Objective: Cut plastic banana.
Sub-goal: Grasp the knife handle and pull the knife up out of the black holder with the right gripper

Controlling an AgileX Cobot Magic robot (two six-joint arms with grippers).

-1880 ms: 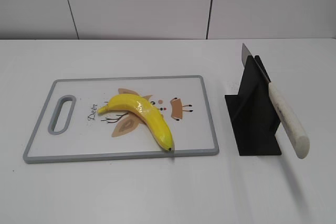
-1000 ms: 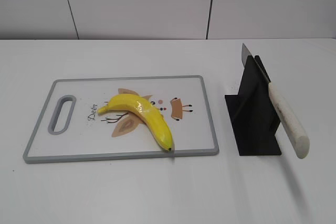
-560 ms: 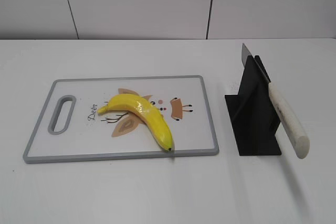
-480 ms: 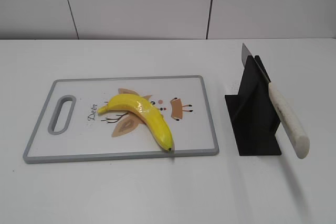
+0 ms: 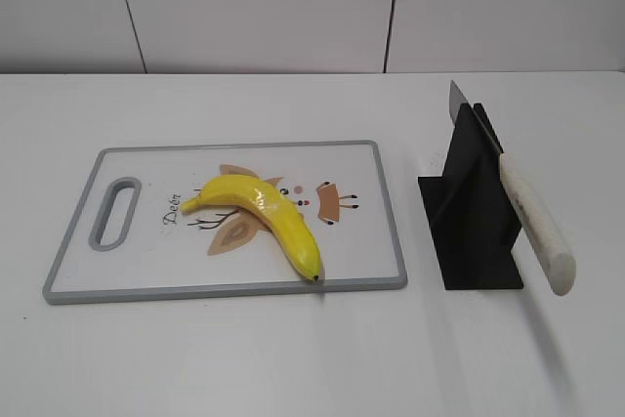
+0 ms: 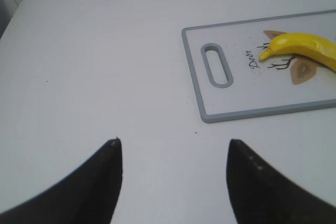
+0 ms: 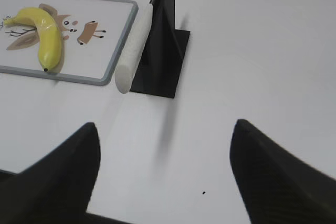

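The plastic banana (image 5: pixel 266 216) is glossy yellow and lies across the middle of a white cutting board with a grey rim (image 5: pixel 234 289). It also shows in the left wrist view (image 6: pixel 304 49) and the right wrist view (image 7: pixel 43 35). A knife with a white handle (image 5: pixel 535 225) rests slanted in a black stand (image 5: pixel 473 212) to the right of the board; the right wrist view shows the handle (image 7: pixel 134 50) too. My left gripper (image 6: pixel 172 145) is open and empty over bare table left of the board. My right gripper (image 7: pixel 164 129) is open and empty, in front of the stand. Neither gripper appears in the exterior view.
The board has a handle slot (image 5: pixel 114 211) at its left end and a printed picture under the banana. A white table (image 5: pixel 293 358) carries everything, with a white panelled wall (image 5: pixel 254 7) behind.
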